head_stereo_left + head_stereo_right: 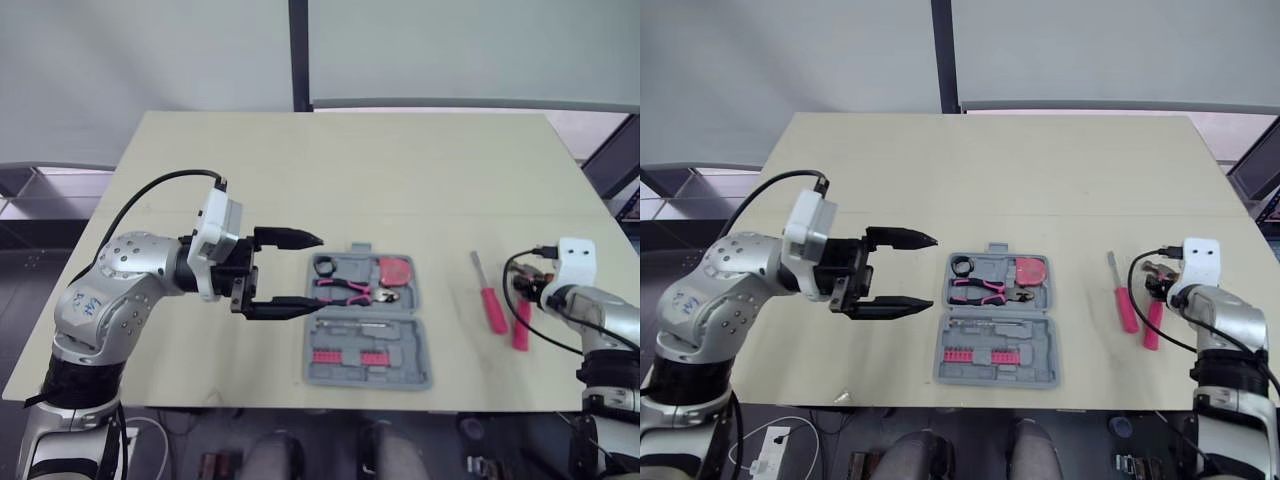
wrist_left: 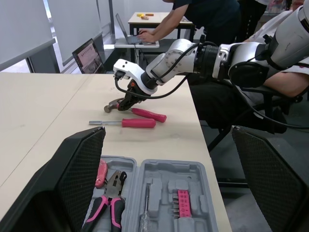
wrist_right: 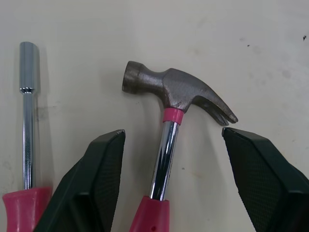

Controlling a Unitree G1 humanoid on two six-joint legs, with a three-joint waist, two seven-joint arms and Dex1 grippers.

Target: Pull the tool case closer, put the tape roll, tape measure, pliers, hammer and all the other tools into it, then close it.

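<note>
Grey tool case [image 1: 408,348] lies open and flat nr the front edge of the tabletop [image 1: 350,170], approx mid-width. Its far half holds pliers [image 1: 341,291] w/ pink handles, a red tape measure [image 1: 397,270] and a small black tape roll [image 1: 323,266]. The near half has a row of pink bits [image 1: 345,356] and a slim screwdriver [image 1: 365,327].

Left gripper [image 1: 318,271] hovers just beside the case on the robot's left. Its fingers are spread wide w/ nothing btwn them, tips pointing at the case's far half.

Hammer [image 3: 178,89] and a pink-handled driver [image 1: 488,300] lie side by side on the tabletop toward the robot's right, well apart from the case. Both are outside it, metal ends pointing away from the robot.

Right gripper [image 3: 172,131] sits low over the hammer. Its fingers are released, one on each side of the chrome shaft just below the head. A gap shows on both sides, so it isn't clamped. In the right wrist view the driver's metal shank [image 3: 26,96] runs parallel to the hammer shaft, just outside one finger.
</note>
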